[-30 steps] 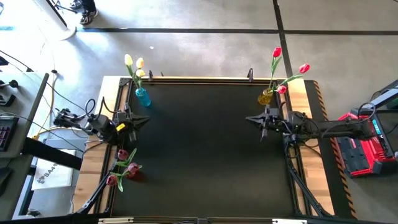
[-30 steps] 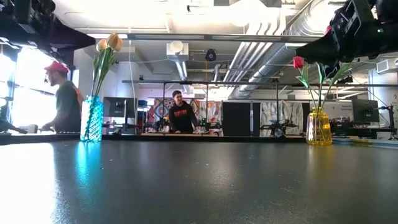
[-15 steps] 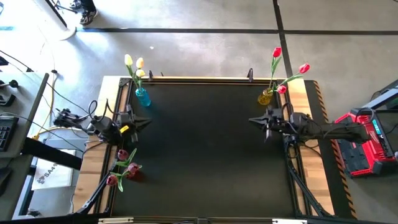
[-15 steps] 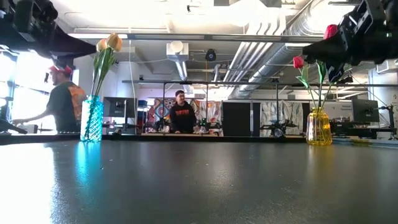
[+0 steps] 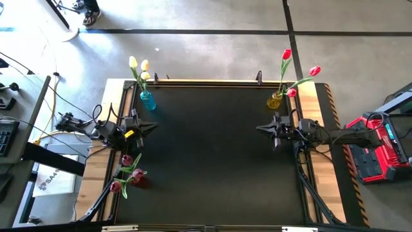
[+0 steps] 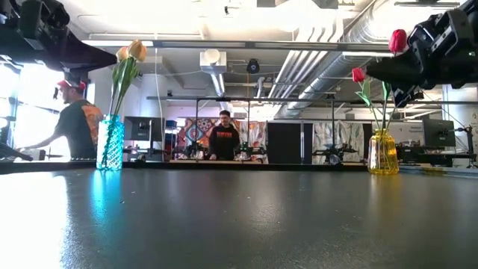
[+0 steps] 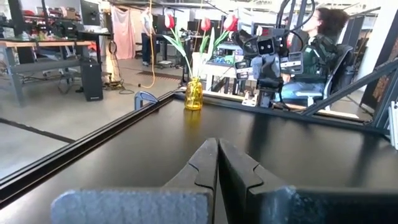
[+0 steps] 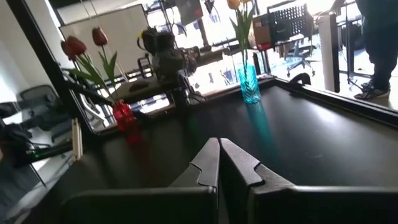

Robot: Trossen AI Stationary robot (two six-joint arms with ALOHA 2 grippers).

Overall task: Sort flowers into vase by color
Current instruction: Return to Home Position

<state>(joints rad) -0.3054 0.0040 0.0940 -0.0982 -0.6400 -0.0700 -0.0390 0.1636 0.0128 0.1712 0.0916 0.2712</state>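
Black fingers of the left gripper (image 7: 217, 148) are pressed together with nothing between them. It hangs over the left edge of the table (image 5: 212, 167), pointing right. The right gripper (image 8: 219, 149) is likewise closed and empty, over the right edge, pointing left, so the two face each other across the bare middle.

Just near of the left gripper, at the left edge, stands the red vase (image 8: 123, 116) with three dark red tulips (image 5: 127, 160). Far of that gripper, in the far left corner, the blue vase (image 5: 147, 100) holds the cream tulips (image 5: 138, 64). In the far right corner, just far of the right gripper, the yellow vase (image 5: 275, 101) holds three red tulips (image 5: 286, 55), leaning apart.

Beyond the table's far side, a person in a red cap (image 6: 73, 119) is on the left and a person in a dark top (image 6: 224, 138) is at the middle.
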